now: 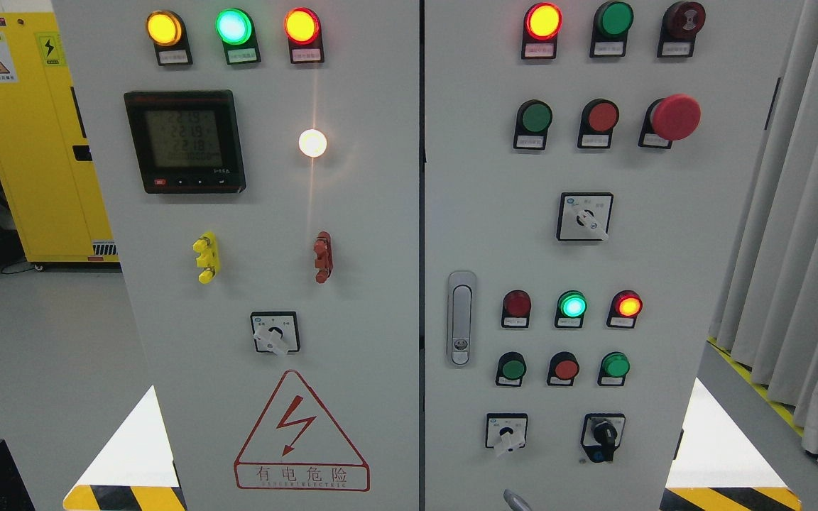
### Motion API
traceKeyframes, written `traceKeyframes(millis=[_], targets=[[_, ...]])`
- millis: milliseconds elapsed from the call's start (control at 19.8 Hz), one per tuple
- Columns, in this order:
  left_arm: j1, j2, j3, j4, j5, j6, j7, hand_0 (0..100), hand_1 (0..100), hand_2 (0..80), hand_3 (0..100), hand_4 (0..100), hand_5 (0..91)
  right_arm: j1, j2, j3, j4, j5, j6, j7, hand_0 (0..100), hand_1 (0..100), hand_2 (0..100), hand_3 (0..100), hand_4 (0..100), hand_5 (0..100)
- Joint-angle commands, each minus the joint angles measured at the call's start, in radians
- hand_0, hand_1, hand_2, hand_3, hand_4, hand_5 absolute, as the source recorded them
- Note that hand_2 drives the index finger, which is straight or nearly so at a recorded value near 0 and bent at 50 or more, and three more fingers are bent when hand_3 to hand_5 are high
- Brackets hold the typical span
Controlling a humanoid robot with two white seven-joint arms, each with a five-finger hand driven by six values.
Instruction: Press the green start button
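A grey electrical cabinet fills the head view. On its right door (664, 248), one green push button (536, 117) sits in the upper row beside a red push button (602, 116) and a red mushroom stop button (674, 116). Two more green push buttons (513, 368) (615, 365) flank a red one (565, 368) in the lower row. Green lamps glow on the left door (233, 26) and on the right door (572, 306). No robot hand shows clearly. A small grey tip (515, 500) pokes in at the bottom edge; I cannot tell what it is.
The left door carries a digital meter (184, 140), a rotary switch (275, 333) and a high-voltage warning triangle (301, 433). A door latch (460, 318) and selector switches (584, 217) (506, 431) (603, 434) sit on the right door. A yellow cabinet (25, 142) stands left, grey curtains (799, 234) right.
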Motion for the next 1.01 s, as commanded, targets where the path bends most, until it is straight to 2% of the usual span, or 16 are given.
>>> traceKeyframes(millis=[0, 303, 404, 455, 556, 606, 657, 707, 758, 808, 859, 960], targets=[[0.000, 0.000, 0.000, 0.000, 0.000, 0.001, 0.000, 12, 56, 0.0, 0, 0, 0.0, 0.004, -0.014, -0.010, -0.002, 0.000, 0.000, 0.001, 67, 73, 0, 15, 22, 16], [0.001, 0.000, 0.000, 0.000, 0.000, 0.001, 0.000, 12, 56, 0.0, 0, 0, 0.0, 0.002, -0.012, -0.012, -0.009, 0.025, 0.003, -0.001, 67, 73, 0, 15, 22, 16], [0.000, 0.000, 0.000, 0.000, 0.000, 0.001, 0.000, 12, 56, 0.0, 0, 0, 0.0, 0.004, -0.009, -0.042, -0.019, 0.104, 0.000, -0.013, 61, 74, 0, 15, 22, 17], [0.000, 0.000, 0.000, -0.001, 0.000, 0.001, 0.000, 12, 56, 0.0, 0, 0, 0.0, 0.002, -0.009, -0.061, -0.025, 0.167, 0.000, -0.036, 54, 76, 0, 17, 27, 24], [0.000, 0.000, 0.000, 0.000, 0.000, 0.001, 0.000, 12, 56, 0.0, 0, 0, 0.0, -0.008, -0.008, -0.087, -0.038, 0.277, 0.000, -0.065, 51, 79, 0, 26, 37, 33], [0.000, 0.000, 0.000, -0.001, 0.000, 0.001, 0.000, 12, 56, 0.0, 0, 0, 0.0, -0.013, -0.008, -0.102, -0.044, 0.319, 0.000, -0.064, 51, 81, 0, 39, 51, 46], [0.000, 0.000, 0.000, 0.000, 0.000, 0.001, 0.000, 12, 56, 0.0, 0, 0, 0.0, -0.025, -0.009, -0.117, -0.050, 0.350, 0.000, -0.062, 53, 82, 0, 44, 57, 52], [0.000, 0.000, 0.000, 0.000, 0.000, 0.001, 0.000, 12, 56, 0.0, 0, 0, 0.0, -0.046, -0.009, -0.125, -0.050, 0.380, 0.003, -0.061, 54, 84, 0, 60, 74, 75], [0.001, 0.000, 0.000, 0.000, 0.000, 0.001, 0.000, 12, 56, 0.0, 0, 0, 0.0, -0.065, -0.008, -0.134, -0.049, 0.417, 0.004, -0.059, 56, 86, 0, 62, 78, 79], [0.000, 0.000, 0.000, 0.000, 0.000, 0.001, 0.000, 12, 56, 0.0, 0, 0, 0.0, -0.082, -0.009, -0.153, -0.045, 0.475, 0.004, -0.056, 60, 89, 0, 74, 87, 91], [0.000, 0.000, 0.000, 0.000, 0.000, 0.001, 0.000, 12, 56, 0.0, 0, 0, 0.0, -0.103, -0.009, -0.182, -0.044, 0.561, 0.001, -0.050, 65, 90, 0, 82, 92, 95], [0.000, 0.000, 0.000, -0.001, 0.000, 0.001, 0.000, 12, 56, 0.0, 0, 0, 0.0, -0.149, -0.009, -0.238, -0.041, 0.739, -0.004, -0.035, 66, 90, 0, 88, 99, 99]])
